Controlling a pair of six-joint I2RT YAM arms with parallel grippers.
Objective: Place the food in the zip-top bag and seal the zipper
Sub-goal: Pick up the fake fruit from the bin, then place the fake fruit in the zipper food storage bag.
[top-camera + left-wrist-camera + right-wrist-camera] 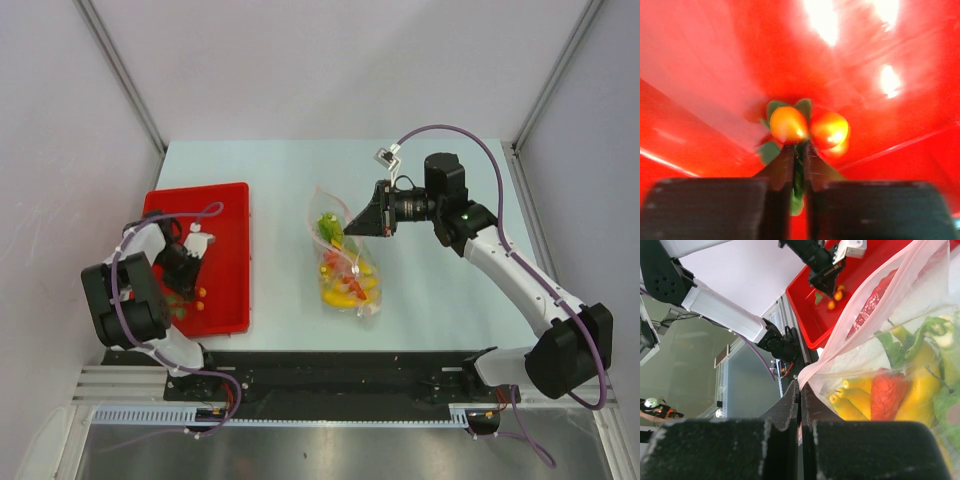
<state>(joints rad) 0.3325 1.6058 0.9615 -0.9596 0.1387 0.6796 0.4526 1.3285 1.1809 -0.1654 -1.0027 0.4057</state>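
Bag (345, 265) is held upright over mid-tabletop, mouth at the top. Clear, crinkled. Inside it: yellow bananas (920, 385), a red-orange piece, green leafy bits. Pink zipper (842, 335) runs along the mouth edge; whether it is pressed shut cannot be told.

Right hand (800, 390): at the bag's top end, jaws closed tight, pinching a corner of the mouth edge. That corner is lifted; the rest of the bag hangs down from it.

Left hand (800, 150): down inside the red tray (230, 210), near its front edge. Jaws narrow, almost together, with a green leaf caught in the gap. Orange fruits (788, 125), two round ones side by side with green leaves, sit just past the tips, low over the tray floor. Wrist view is blurred.

Tabletop (270, 170): pale blue-green, matte. The tray is at the left, well apart from the bag.

Room: plain white panels (330, 60) on three sides, held by slanting metal posts (120, 70). A black strip and ribbed metal rail (330, 370) run along the near edge, carrying both arm bases. Purple cables loop over each arm.
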